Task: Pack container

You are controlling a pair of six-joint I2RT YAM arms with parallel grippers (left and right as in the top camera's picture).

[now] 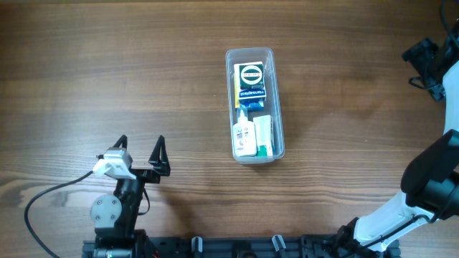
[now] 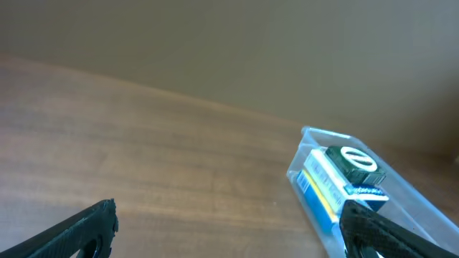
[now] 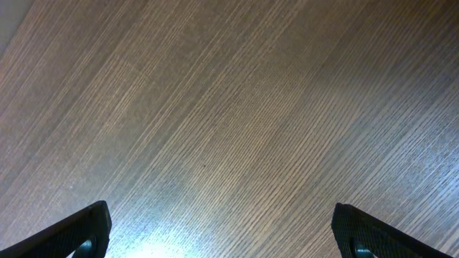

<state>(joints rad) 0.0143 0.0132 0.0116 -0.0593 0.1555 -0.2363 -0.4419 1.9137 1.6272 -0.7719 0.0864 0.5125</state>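
The container [image 1: 230,107], a long clear plastic tub, lies lengthwise at the table's middle. Inside it are a blue-and-yellow box [image 1: 251,90] with a green round-logo pack [image 1: 250,72] at the far end, and a white bottle [image 1: 244,136] beside a white-and-green box [image 1: 264,136] at the near end. My left gripper [image 1: 140,148] stands open at the near left, well apart from the tub. In the left wrist view the container [image 2: 423,204] sits off to the right, partly behind the right finger [image 2: 387,233]. My right gripper [image 1: 421,64] is open at the far right edge over bare wood [image 3: 229,107].
The wooden table [image 1: 107,64] spreads all round the tub. A black cable [image 1: 50,197] loops by the left arm's base. The right arm [image 1: 430,183] rises along the right edge. A black rail [image 1: 237,247] runs along the near edge.
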